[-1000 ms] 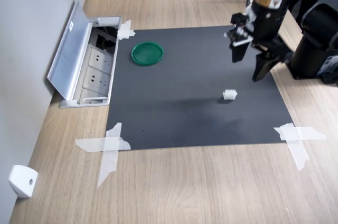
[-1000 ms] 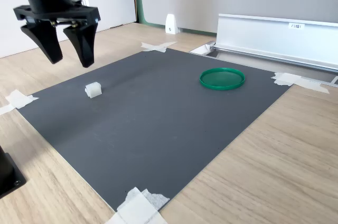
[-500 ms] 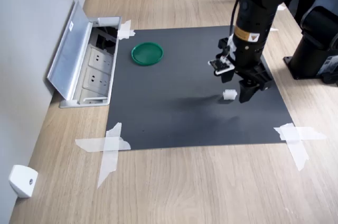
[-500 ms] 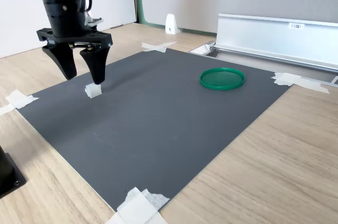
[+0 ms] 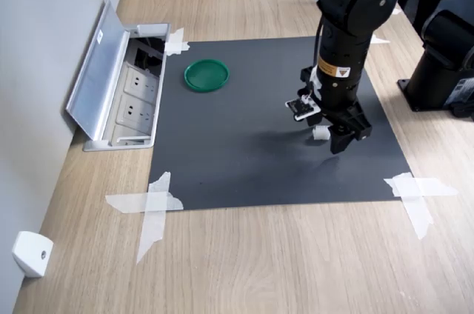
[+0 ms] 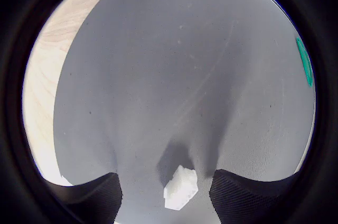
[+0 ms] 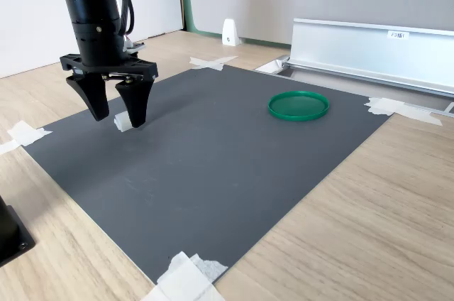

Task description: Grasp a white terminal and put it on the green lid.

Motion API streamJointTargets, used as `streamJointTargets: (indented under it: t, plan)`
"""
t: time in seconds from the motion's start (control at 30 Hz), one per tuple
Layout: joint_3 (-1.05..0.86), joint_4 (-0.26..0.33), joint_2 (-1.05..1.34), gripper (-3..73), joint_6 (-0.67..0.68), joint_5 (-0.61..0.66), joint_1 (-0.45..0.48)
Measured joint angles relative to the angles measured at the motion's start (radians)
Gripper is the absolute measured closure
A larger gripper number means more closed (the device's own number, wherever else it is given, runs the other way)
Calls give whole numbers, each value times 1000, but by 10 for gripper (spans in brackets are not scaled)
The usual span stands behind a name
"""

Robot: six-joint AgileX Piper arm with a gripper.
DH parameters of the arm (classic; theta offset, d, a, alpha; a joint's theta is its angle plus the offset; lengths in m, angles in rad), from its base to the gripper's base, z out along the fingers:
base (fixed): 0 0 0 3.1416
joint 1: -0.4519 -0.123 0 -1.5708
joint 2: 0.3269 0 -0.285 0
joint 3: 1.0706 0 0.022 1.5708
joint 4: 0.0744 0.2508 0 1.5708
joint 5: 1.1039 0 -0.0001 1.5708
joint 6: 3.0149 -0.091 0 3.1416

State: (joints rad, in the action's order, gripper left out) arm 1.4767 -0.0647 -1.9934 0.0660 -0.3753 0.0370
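Lowered since the earlier pictures, the black arm's end effector (image 5: 330, 136) now stands with its two dark fingers straddling the tiny translucent-white blocky plastic terminal (image 5: 321, 132), where before it hung above and to the side of that piece. The terminal itself has not shifted on the matte dark-grey mat (image 5: 244, 151).

In the wrist view the terminal (image 6: 180, 188) lies between the two textured black finger pads (image 6: 84, 197), with open mat showing on both sides of it, so the jaws are spread and released, touching nothing. In the second exterior view the end effector (image 7: 115, 114) points straight down, its tapering fingers close to the mat, and the terminal (image 7: 122, 122) shows as a pale lump partly hidden behind the finger on the second exterior view's right.

The flat round dark-green plastic lid (image 5: 207, 75) with its raised rim lies well apart from the terminal, toward the far left part of the mat in the first exterior view; in the second exterior view the lid (image 7: 299, 105) sits toward the right, and in the wrist view only a green sliver (image 6: 303, 61) shows at the picture's edge.

The mat lies on a pale wood-grain bench (image 5: 244, 262), held at its corners by crossed strips of white tape (image 5: 152, 204). An open metal socket box (image 5: 122, 92) with a hinged lid is set in the bench on the first exterior view's left.
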Motion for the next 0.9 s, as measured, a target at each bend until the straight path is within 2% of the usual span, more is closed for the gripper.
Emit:
streamJointTargets:
  t: [0.1,0.2,0.47,0.77,0.9]
  plan:
    - [0,0,0,15,0,-6,0]
    - [0,0,0,77,0,-7,0]
    - [1,-10,-24,343,-11,-6,0]
    - [1,-17,-28,583,-12,-5,0]
    - [9,-24,-28,604,11,10,7]
